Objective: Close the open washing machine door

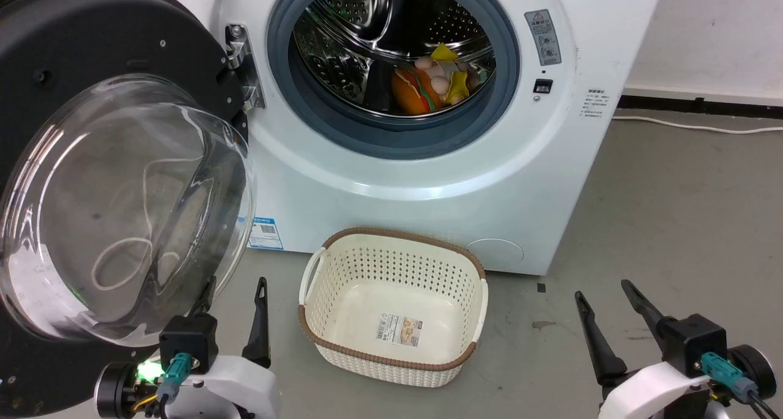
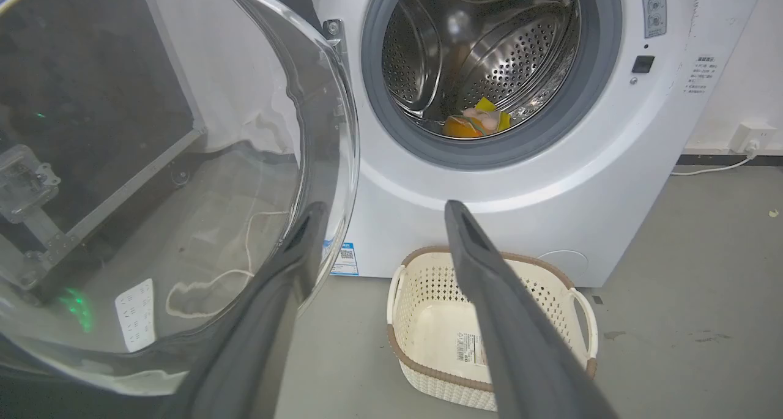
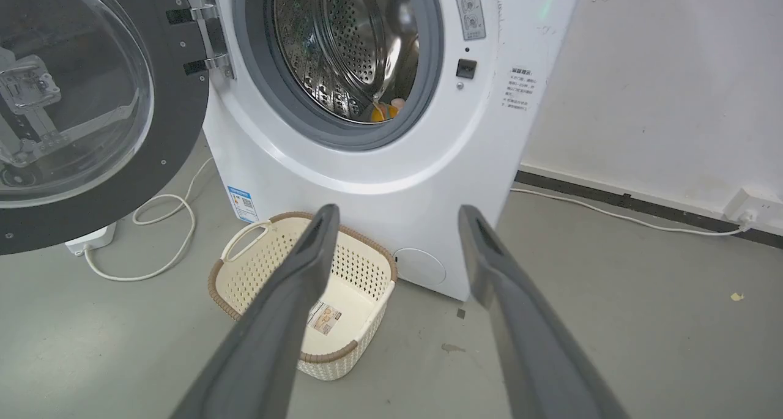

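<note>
Grey floor (image 1: 673, 223) meets a white washing machine (image 1: 428, 180) at twelve o'clock. The washing machine door (image 1: 122, 205) stands wide open at nine o'clock. Its drum (image 1: 367, 33) holds colourful toys (image 1: 428, 82). The cream basket (image 1: 397, 234) at six o'clock has a label (image 1: 400, 331) on its bottom. The left gripper (image 1: 237, 282) and right gripper (image 1: 602, 289) both have their fingers spread apart.

No wording is legible. Up beyond the right gripper (image 3: 399, 208), the washing machine (image 3: 367, 223) front carries a grey warning label (image 3: 466, 8) with a triangle sign, and small printed lines (image 3: 519, 92). Just beyond the left gripper (image 2: 385, 206) is a blue QR sticker (image 2: 344, 259). To its right, a barcode label (image 1: 400, 330) lies in the basket (image 1: 391, 232).
</note>
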You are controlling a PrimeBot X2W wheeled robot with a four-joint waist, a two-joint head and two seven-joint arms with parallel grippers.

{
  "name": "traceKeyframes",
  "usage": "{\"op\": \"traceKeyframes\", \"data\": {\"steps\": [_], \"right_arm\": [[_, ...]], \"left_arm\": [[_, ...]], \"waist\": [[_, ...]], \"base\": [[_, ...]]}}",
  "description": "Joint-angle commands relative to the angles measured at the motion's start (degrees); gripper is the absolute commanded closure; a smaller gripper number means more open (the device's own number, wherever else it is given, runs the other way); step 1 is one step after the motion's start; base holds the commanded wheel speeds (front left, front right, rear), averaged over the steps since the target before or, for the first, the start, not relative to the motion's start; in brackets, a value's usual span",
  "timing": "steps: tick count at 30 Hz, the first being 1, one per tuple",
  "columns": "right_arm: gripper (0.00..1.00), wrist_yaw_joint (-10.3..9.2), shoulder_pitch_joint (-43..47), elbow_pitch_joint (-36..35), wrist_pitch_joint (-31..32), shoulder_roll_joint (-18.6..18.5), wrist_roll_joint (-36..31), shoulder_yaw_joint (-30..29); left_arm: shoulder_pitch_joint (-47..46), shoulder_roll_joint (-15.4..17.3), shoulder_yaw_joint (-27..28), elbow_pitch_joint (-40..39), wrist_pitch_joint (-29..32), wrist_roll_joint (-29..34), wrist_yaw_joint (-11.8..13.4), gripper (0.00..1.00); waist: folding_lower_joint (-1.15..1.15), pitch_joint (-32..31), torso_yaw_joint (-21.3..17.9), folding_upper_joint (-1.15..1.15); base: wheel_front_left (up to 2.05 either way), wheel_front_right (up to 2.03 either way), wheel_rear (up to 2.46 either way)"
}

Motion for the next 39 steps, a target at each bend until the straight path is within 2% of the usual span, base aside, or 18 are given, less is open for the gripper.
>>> {"op": "traceKeyframes", "data": {"steps": [1, 14, 26, 39], "right_arm": [[0.0, 0.0, 0.1, 0.0, -0.4, 0.0, 0.3, -0.2], [0.0, 0.01, 0.7, -0.2, -1.9, 0.0, 1.0, -0.8], [0.0, 0.01, 1.2, -0.4, -3.6, 0.1, 1.0, 0.6], [0.0, 0.02, -1.2, 1.7, -5.4, 0.1, 0.7, 4.8]], "left_arm": [[0.0, 0.0, -0.1, 0.0, -0.4, -0.1, 0.1, 0.0], [0.2, 0.0, -0.7, -0.1, -2.0, -0.5, 0.3, 0.0], [0.6, 0.3, -1.0, -0.3, -3.6, -0.8, 0.5, 0.0], [2.9, 0.2, -0.1, -3.0, -5.4, -1.5, 2.3, 0.0]], "waist": [[0.0, 0.0, 0.0, 0.0], [0.0, -0.1, 1.7, 0.0], [0.0, -0.3, 7.2, 0.0], [0.0, 0.7, 11.4, 0.0]], "base": [[0.0, 0.0, 0.0], [0.0, 0.0, 0.0], [0.0, 0.0, 0.0], [-0.02, -0.02, -0.02]]}}
